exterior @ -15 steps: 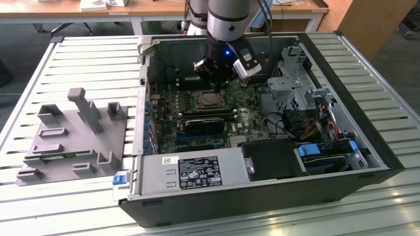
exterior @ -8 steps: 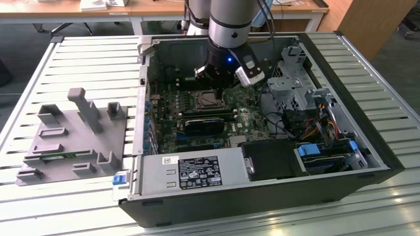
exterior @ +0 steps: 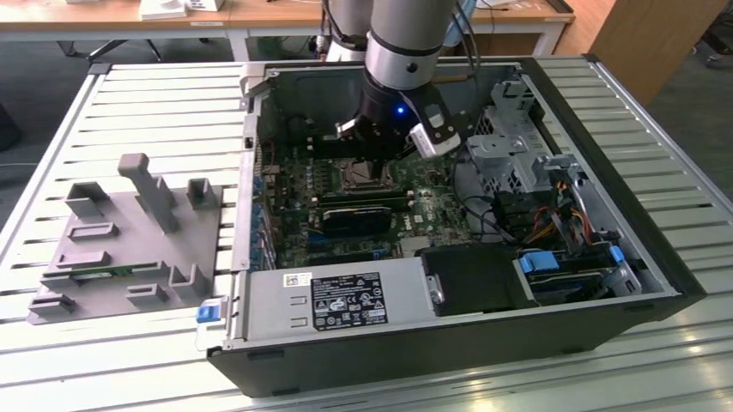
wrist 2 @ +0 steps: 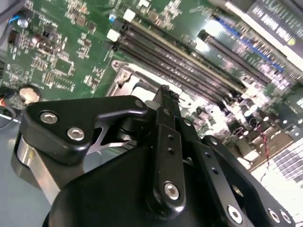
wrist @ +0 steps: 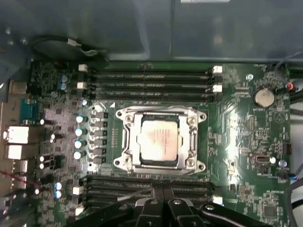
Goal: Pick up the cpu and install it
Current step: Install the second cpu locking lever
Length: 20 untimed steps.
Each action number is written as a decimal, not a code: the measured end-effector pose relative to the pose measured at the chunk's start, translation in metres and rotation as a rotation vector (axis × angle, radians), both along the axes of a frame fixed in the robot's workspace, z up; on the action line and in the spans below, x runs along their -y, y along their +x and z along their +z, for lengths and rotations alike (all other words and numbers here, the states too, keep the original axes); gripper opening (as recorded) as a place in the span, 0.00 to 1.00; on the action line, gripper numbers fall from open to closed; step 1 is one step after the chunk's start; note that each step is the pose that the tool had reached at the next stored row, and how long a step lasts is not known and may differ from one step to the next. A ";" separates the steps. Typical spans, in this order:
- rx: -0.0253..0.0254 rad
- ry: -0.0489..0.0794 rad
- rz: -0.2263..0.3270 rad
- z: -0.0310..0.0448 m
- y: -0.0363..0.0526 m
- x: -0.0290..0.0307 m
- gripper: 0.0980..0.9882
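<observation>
Claw: the gripper (wrist: 163, 191) sits nearest the lens in both wrist views, its black fingers (wrist 2: 166, 101) pressed together with no gap between them and nothing held.
Just past the tips: the cpu (wrist: 160, 140), silver top up, lies flat inside the socket frame (wrist: 161, 113) on the motherboard (wrist: 236, 127).
Contact: claw and chip look apart; the tips hang near the frame's edge, above the board.
Either side of the socket: rows of memory slots (wrist: 151, 82), one holding a module, the rest unfilled as far as I can see.
Further out: the open computer case (exterior: 596, 103) lies on a slatted table (exterior: 137, 120); a grey parts holder (exterior: 126, 232) stands well away from the claw.
Step in hand: placing looks done; the chip appears seated.
Next move calls for: securing the chip without nudging it, by my judgement.
</observation>
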<state>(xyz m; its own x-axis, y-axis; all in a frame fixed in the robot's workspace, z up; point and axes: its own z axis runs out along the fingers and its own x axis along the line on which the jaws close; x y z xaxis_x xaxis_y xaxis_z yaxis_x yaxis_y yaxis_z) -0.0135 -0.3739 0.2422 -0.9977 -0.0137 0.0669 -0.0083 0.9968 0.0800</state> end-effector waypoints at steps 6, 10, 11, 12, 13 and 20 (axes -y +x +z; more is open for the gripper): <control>-0.0001 0.000 0.000 -0.0019 -0.0159 0.0033 0.01; 0.0000 0.000 0.000 -0.0032 -0.0228 0.0034 0.01; -0.0001 0.000 0.000 -0.0041 -0.0236 0.0034 0.01; -0.0002 0.000 0.000 -0.0056 -0.0240 0.0034 0.01; -0.0005 0.000 0.000 -0.0073 -0.0241 0.0034 0.01; -0.0038 0.000 0.000 -0.0180 -0.0260 0.0044 0.01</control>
<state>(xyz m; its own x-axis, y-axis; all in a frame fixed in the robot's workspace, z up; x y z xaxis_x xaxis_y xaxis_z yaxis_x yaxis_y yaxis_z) -0.0395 -0.3782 0.2242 -0.9974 -0.0139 0.0707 -0.0082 0.9968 0.0800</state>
